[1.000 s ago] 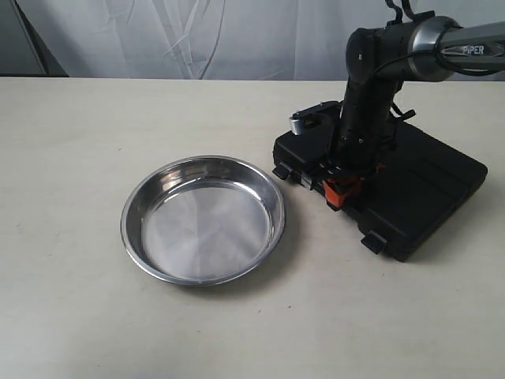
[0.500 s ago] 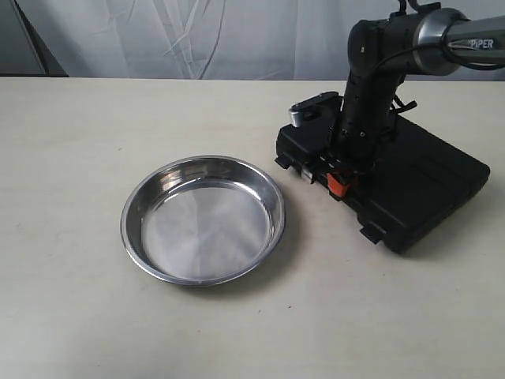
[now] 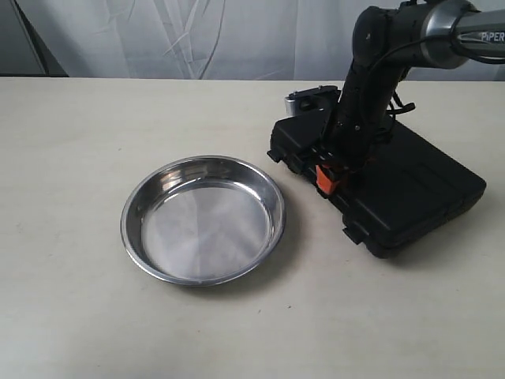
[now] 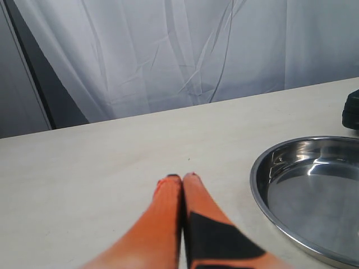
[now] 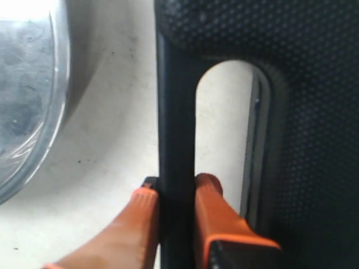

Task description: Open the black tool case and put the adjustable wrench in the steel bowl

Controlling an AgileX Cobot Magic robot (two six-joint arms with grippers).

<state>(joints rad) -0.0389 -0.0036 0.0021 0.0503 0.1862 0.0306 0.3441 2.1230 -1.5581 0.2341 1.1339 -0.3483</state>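
Note:
The black tool case (image 3: 414, 185) lies shut on the table at the right. My right gripper (image 3: 330, 180) comes down on its near-left edge. In the right wrist view my right gripper (image 5: 176, 185) is shut on the case's built-in handle bar (image 5: 175, 112), one orange finger on each side. The steel bowl (image 3: 203, 219) stands empty to the left of the case, a small gap between them. My left gripper (image 4: 182, 178) is shut on nothing, high over bare table beside the bowl (image 4: 314, 190). The adjustable wrench is out of view.
Two latches (image 3: 353, 234) stick out from the case's front edge. A white curtain (image 3: 197, 35) hangs behind the table's far edge. Pale tabletop (image 3: 71, 158) spreads to the left of the bowl.
The right gripper has moved left and away with the handle in its grip. The case has slid and turned with it, closer to the bowl. The bowl has not moved.

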